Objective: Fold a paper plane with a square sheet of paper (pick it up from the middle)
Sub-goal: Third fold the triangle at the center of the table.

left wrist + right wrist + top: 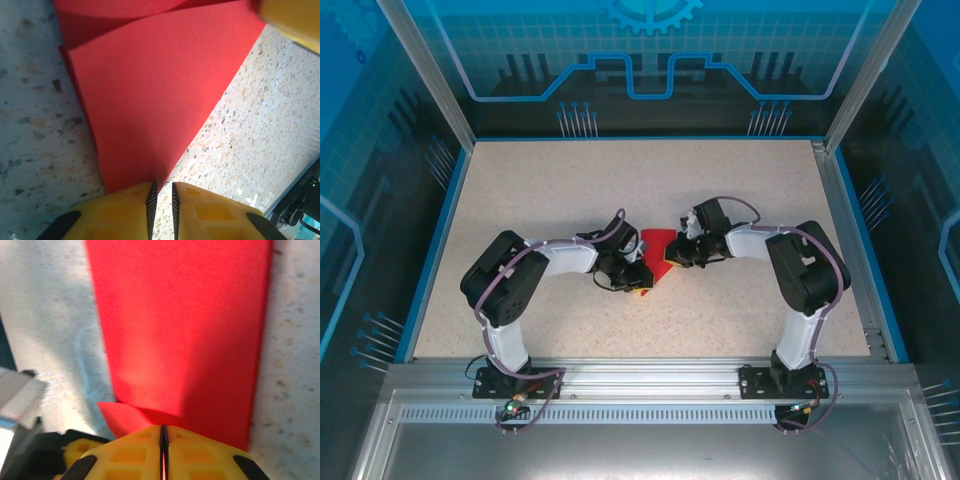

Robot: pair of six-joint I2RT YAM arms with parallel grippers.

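The square sheet of paper [657, 243], bright red, lies folded on the table between both arms, narrowing to a point toward the near side. In the left wrist view the sheet [150, 90] tapers down to my left gripper [161, 192]; its tip runs under the left-hand finger, and the jaws stand a narrow gap apart with bare table showing between them. My right gripper [163, 429] is shut on the sheet's edge [185, 325], with a red sliver between its pads and a small flap curling at the left. From above, the left gripper [642, 285] and right gripper [670, 258] nearly meet.
The speckled table [620, 190] is bounded by a blue rim [430, 250] and transparent walls. One yellow finger of the right gripper [295, 20] juts into the left wrist view's upper right corner. Both arm bases stand at the near edge.
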